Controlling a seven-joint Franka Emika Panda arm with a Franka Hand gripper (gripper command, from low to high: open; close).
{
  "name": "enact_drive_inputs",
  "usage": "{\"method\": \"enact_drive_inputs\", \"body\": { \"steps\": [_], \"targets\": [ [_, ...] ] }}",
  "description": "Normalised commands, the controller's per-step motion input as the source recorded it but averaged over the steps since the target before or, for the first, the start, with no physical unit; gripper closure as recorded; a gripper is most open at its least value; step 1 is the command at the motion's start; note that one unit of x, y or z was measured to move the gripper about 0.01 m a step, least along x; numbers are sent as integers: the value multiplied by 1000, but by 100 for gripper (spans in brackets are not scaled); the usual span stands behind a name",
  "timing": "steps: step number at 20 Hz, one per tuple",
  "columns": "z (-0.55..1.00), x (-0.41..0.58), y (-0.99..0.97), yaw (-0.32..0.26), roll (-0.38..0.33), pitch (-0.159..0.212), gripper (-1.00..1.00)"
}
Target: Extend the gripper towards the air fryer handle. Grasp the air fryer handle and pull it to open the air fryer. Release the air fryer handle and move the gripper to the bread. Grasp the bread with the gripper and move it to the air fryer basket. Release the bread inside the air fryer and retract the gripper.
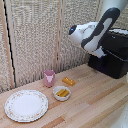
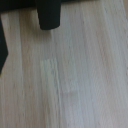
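On the wooden table, the bread lies well apart from the claw, whose opening I cannot tell.

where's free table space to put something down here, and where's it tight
Bare wood runs across the table between the small white bowl and the air fryer, on the exterior view's right, and along the near edge. It is crowded on the exterior view's left, where the plate, pink cup, bowl and loose bread cluster.

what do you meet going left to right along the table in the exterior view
patterned plate → pink cup → white bowl holding yellow pieces → bread → air fryer
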Motion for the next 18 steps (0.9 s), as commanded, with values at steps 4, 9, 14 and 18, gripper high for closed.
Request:
{"method": "enact_drive_inputs", "body": {
  "steps": [4,9,14,18],
  "targets": [
    [-131,0,-586,111,-8,-16,-100],
    [-14,1,-723,126,0,0,-100],
    [-3,30,-650,162,0,0,-100],
    [2,38,-580,141,0,0,-100]
  ]
}}
